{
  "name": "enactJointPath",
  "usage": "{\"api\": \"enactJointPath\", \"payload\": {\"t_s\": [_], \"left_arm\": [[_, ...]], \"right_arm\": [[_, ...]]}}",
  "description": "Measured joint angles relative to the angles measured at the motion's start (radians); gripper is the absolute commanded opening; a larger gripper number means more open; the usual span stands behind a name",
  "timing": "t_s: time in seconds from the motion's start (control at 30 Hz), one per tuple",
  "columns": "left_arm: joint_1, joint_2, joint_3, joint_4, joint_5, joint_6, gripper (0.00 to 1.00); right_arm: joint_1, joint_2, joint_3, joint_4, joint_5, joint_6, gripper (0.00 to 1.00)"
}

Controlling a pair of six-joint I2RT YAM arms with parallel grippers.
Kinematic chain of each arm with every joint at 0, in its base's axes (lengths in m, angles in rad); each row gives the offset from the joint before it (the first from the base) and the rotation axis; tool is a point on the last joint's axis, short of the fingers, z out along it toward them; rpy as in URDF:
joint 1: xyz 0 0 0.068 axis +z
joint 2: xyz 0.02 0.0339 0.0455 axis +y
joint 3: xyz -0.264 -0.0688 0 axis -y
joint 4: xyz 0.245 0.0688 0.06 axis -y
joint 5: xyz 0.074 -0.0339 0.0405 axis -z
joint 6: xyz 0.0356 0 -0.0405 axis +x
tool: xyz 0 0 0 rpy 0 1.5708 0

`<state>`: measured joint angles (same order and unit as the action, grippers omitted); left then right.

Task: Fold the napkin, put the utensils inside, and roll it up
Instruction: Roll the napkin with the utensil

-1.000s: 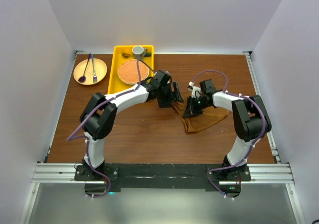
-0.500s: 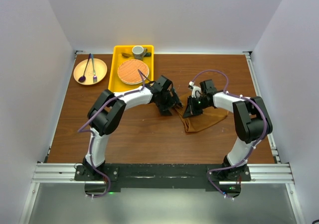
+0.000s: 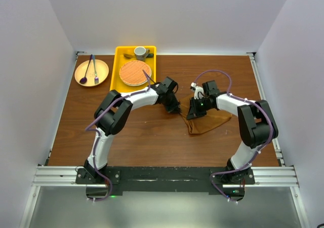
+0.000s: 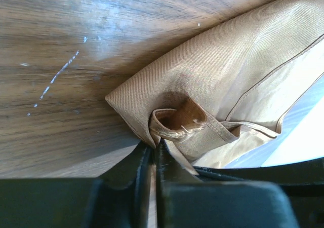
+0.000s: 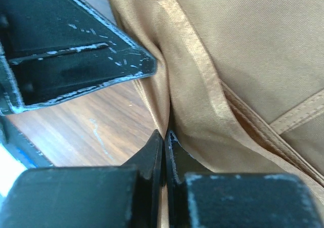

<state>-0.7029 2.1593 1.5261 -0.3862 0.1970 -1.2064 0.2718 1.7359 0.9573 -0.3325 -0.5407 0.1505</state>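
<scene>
The rust-brown napkin [image 3: 208, 120] lies bunched on the table right of centre. My left gripper [image 3: 177, 109] is down at the napkin's left corner. In the left wrist view its jaws [image 4: 153, 147] are shut on a curled, hemmed corner of the napkin [image 4: 228, 71]. My right gripper [image 3: 194, 111] sits just to the right of it, on the same edge. In the right wrist view its jaws [image 5: 165, 136] stand pressed together on a fold of the napkin [image 5: 243, 50], with the left gripper's fingers [image 5: 76, 61] close by. The utensils are not to be made out in either wrist view.
A yellow tray [image 3: 114, 72] at the back left holds a round orange woven mat [image 3: 134, 72] and a grey cup [image 3: 140, 51]. Left of it is a tan plate [image 3: 103, 72] with a purple spoon [image 3: 95, 72] and a dark fork [image 3: 87, 70].
My left gripper swung down to the napkin's left corner and closed on it. The right arm has hardly moved.
</scene>
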Motion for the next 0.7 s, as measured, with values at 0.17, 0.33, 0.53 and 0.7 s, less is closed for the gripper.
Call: {"api": "enactJointPath", "payload": {"t_s": [0.17,0.33,0.53,0.7], "left_arm": [[0.002,0.001,0.002,-0.005,0.0,0.016,0.0],[0.004,0.001,0.002,-0.004,0.01,0.018,0.0],[0.007,0.001,0.002,0.003,0.037,0.009,0.0],[0.009,0.001,0.002,0.005,0.062,-0.01,0.0]], "right_arm": [[0.069,-0.026,0.006,-0.042,0.092,-0.018,0.42],[0.176,-0.124,0.024,-0.097,0.244,-0.032,0.53],[0.286,-0.201,0.062,-0.124,0.426,-0.058,0.54],[0.379,-0.182,0.064,-0.131,0.553,-0.063,0.5]]}}
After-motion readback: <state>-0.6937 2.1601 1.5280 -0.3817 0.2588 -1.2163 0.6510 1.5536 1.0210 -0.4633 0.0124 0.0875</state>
